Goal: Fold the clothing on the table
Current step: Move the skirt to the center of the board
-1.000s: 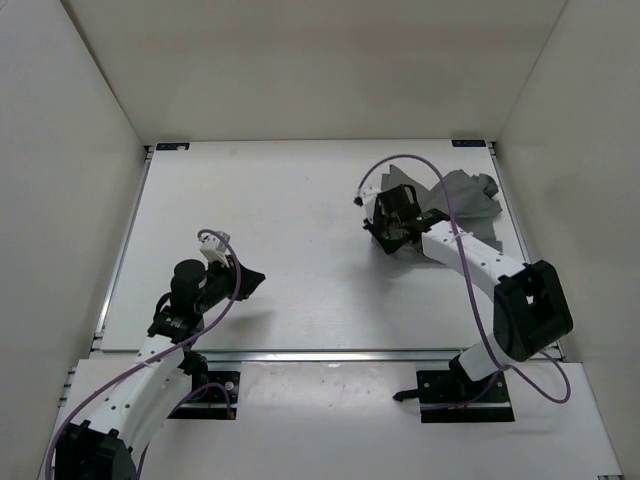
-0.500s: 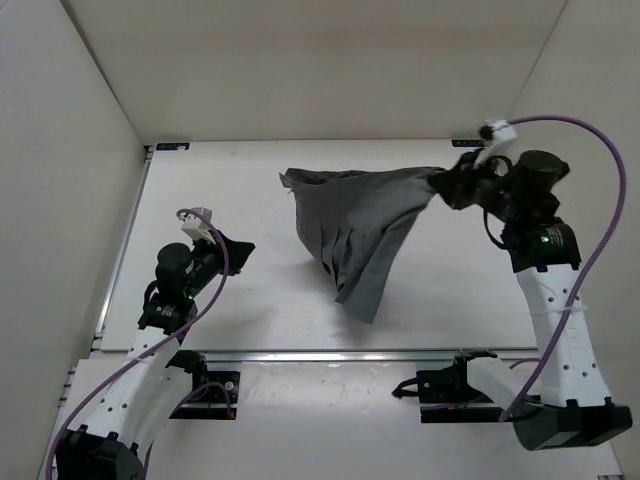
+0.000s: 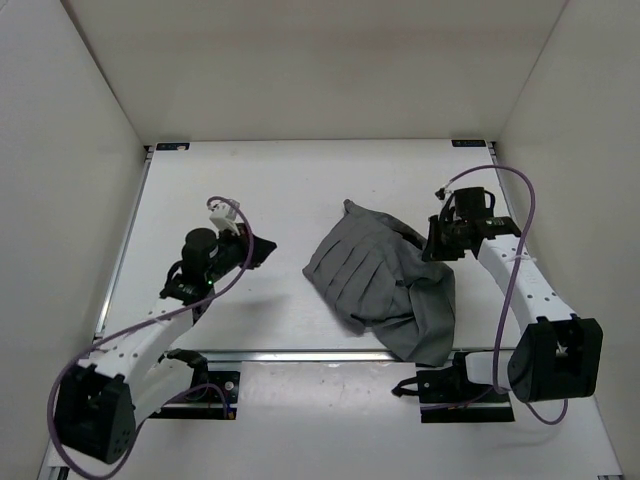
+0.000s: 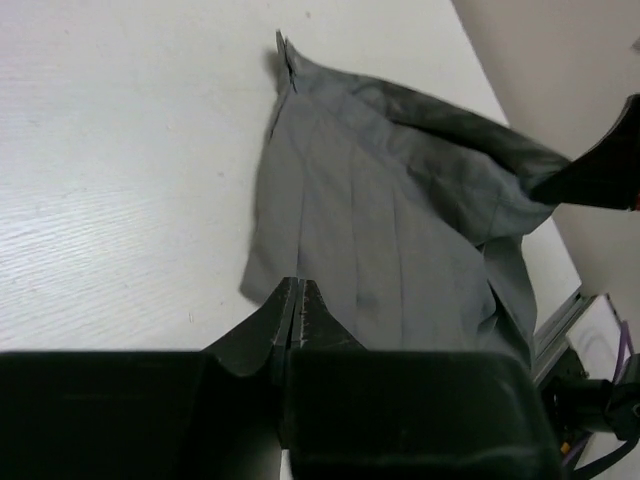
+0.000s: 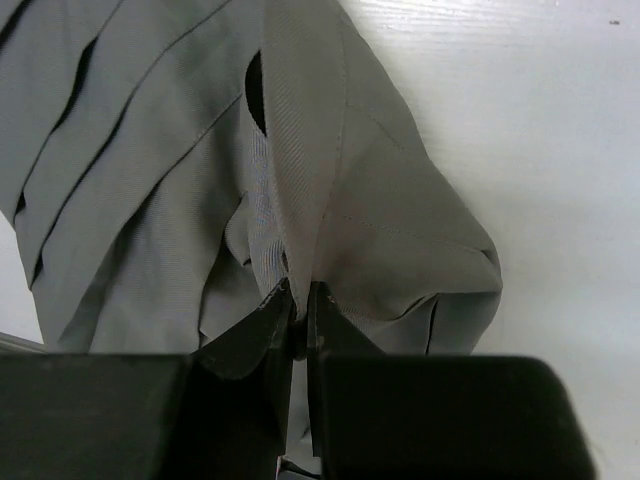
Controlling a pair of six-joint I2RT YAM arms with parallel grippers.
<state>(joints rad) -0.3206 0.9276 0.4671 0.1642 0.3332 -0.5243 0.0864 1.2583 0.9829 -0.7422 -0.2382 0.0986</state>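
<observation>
Plainly, the clothing [image 3: 385,290] is a thin, soft, dark grey garment lying in a loose, lopsided heap on the white counter [image 3: 250,190]. Its left half spreads fairly flat, and straight pleat lines run side by side down that panel. They show as fine stitched ridges in the left wrist view [image 4: 380,240]. Its right half is bunched into rounded, puffy folds, and one flap trails toward the thin metal rail [image 3: 300,354] at the counter's near edge, reaching it or lying just over it. A small pointed corner of cloth sticks up at the garment's far end.

The right fingers [image 3: 437,245] sit at the clothing's right edge. The right wrist view shows the black tips [image 5: 280,310] pinching a narrow vertical fold of finely ribbed weave, with fabric billowing to both sides of the pinch [image 5: 150,170].

The left fingers [image 3: 255,252] are to the left of the clothing and apart from it, with bare counter between. They are pressed together into a single blunt black wedge with nothing between them [image 4: 297,312], and they point toward the garment's pleated edge.

A purple cable [image 3: 520,190] loops above the right arm, just right of the clothing. Matte white walls [image 3: 300,70] enclose the counter on the sides away from the arms.
</observation>
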